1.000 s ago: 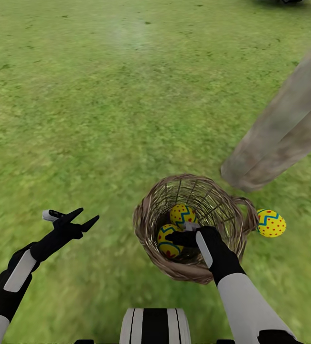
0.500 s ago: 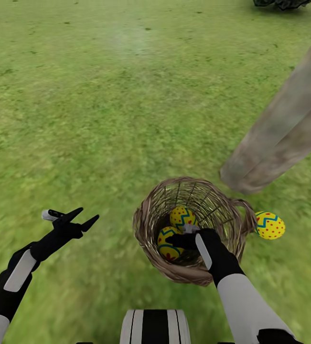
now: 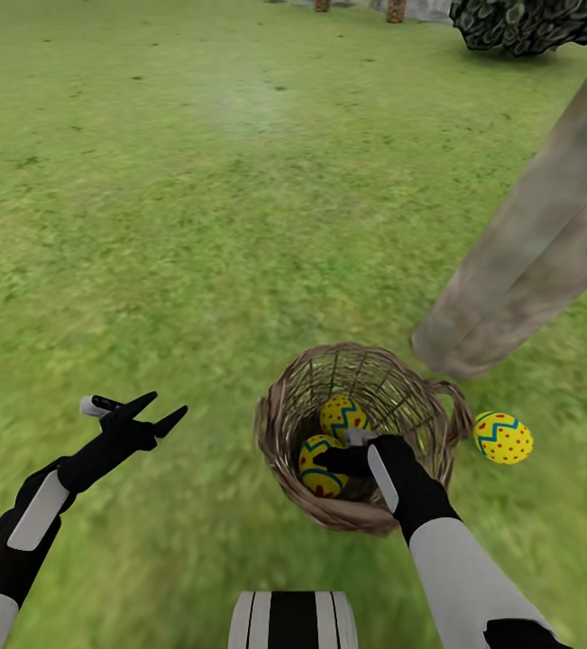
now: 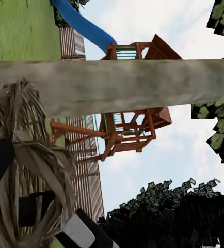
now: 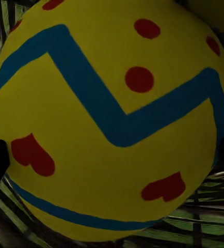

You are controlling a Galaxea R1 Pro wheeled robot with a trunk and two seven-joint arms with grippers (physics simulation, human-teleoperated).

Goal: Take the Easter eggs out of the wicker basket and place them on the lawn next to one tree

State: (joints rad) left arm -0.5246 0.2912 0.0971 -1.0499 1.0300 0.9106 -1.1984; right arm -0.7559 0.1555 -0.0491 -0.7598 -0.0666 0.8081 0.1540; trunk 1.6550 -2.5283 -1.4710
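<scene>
The wicker basket [image 3: 286, 407] stands on the lawn [image 3: 194, 225] close in front of me, and its weave also shows in the left wrist view [image 4: 24, 155]. Two yellow Easter eggs lie inside it, one farther back [image 3: 344, 416] and one nearer [image 3: 316, 467]. My right gripper [image 3: 334, 458] reaches into the basket, open, with a fingertip on each side of the nearer egg [image 5: 112, 124]. The third egg [image 3: 503, 437] rests on the grass to the right of the basket, beside the base of the pale tree [image 3: 527, 252]. To the left, my left gripper [image 3: 153, 410] hangs open over the grass, holding nothing.
A rounded dark bush [image 3: 527, 22] sits at the far right. The left wrist view looks past the tree trunk [image 4: 132, 85] to a wooden play set [image 4: 132, 129], a blue slide [image 4: 86, 26] and the slatted fence [image 4: 83, 165]. Open grass stretches ahead and to the left.
The head camera has tilted up, so the bush and far edge now show at the top. Both arms, the basket and the eggs have stayed put.
</scene>
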